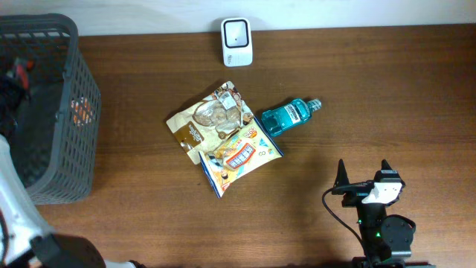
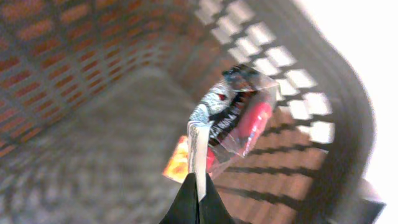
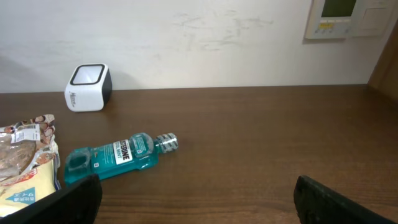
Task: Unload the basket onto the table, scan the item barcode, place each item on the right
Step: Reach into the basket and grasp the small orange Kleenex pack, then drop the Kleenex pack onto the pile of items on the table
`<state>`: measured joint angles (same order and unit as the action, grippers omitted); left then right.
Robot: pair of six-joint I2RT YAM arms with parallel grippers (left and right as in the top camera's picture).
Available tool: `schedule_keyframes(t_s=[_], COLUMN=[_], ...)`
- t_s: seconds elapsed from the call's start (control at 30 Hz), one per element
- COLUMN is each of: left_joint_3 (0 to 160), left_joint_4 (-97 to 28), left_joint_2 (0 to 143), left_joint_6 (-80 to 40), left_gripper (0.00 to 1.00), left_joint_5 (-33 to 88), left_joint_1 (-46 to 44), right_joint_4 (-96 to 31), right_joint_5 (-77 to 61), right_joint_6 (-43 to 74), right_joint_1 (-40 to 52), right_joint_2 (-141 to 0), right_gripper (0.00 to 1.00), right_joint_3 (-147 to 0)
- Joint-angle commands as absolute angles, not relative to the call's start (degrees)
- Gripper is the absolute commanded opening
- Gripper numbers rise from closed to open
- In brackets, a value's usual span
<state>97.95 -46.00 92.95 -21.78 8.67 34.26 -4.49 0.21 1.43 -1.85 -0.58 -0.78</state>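
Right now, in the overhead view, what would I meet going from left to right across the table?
Grey basket → snack packets → blue mouthwash bottle → right gripper. The white scanner stands in line with the packets, so it is left out.

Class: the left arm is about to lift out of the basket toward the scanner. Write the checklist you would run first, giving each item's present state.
1. Left claw shut on the clear packet by its edge: ok.
2. Packet free of the basket wall: cannot tell, view blurred.
3. Barcode located on the packet: cannot tell.
4. Scanner uncovered, standing apart from other items: ok.
5. Right claw open, apart from the mouthwash bottle and snack bags: ok.
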Motion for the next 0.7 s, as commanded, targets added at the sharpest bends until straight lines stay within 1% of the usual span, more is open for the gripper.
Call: schedule_keyframes(t_s=[0.0,0.1,0.2,0.3,0.4,0.53,0.67], left_joint_3=[98.8,98.7,98.7,98.1,95.7,91.0,90.5], left_joint_4=[-45.6,-45.9,-46.1,-47.9,-53.3,-54.8,-54.8], left_joint_2=[85.2,79.9,76.6,77.3,81.0,90.0,100.6], left_joint_6=[-16.8,-16.6,-16.6,-16.7,-16.6,-16.6,-16.6], left_gripper=[0.0,0.0,0.0,0.0,0.0,0.0,0.0], left_joint_5=[23.5,30.4,34.2,34.1,31.9,26.1,22.0], left_joint_1=[32.2,26.9,17.4,5.7,-5.1,-16.5,-23.3], right_joint_4=[-4.7,-4.7,-4.7,-4.7,-4.7,-4.7,-4.7], right_joint_5=[0.7,0.7,0.7,0.7,0.7,0.7,0.7], right_joint_6=[1.5,1.5,1.5,1.5,1.5,1.5,1.5], right_joint_1=[-2.2,-2.2,-2.2,-2.2,-2.2,-2.2,-2.2], right_joint_2=[-0.2,-0.2,-0.2,-0.2,-0.2,-0.2,-0.2], right_gripper=[0.98,0.98,0.98,0.98,0.99,0.99,0.98], right_joint_3=[-0.3,-0.3,-0.3,-0.3,-0.3,-0.3,-0.3])
